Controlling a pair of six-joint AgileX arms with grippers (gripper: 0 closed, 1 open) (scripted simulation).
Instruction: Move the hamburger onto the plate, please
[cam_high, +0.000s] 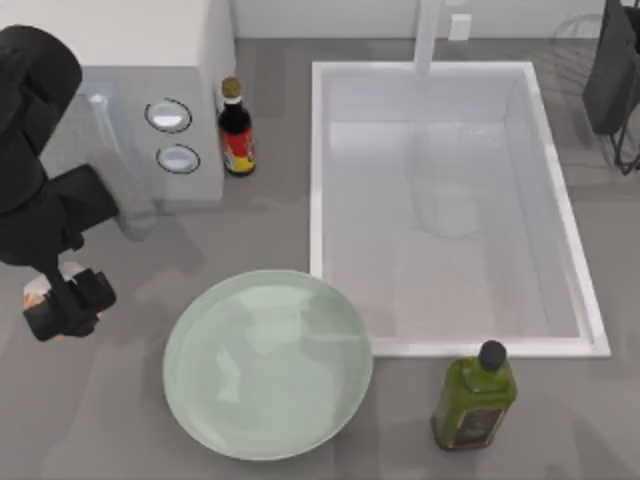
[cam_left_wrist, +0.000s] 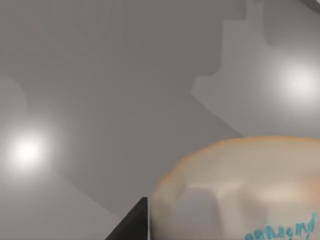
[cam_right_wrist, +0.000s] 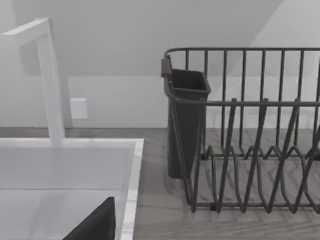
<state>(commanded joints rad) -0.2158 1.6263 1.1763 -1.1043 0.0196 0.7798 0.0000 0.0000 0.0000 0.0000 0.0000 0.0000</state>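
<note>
Grey countertop carries the plate (cam_high: 268, 363); left of it, the left gripper (cam_high: 62, 300) sits over the hamburger (cam_left_wrist: 240, 190), grip unclear, its turquoise lettering unreadable.

Hamburger (cam_high: 40, 290) seemingly left of plate (cam_high: 268, 362)

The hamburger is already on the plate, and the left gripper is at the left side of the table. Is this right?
Not quite. In the top view the hamburger is at the left gripper, left of the plate and off it. The gripper's place is right.
</note>
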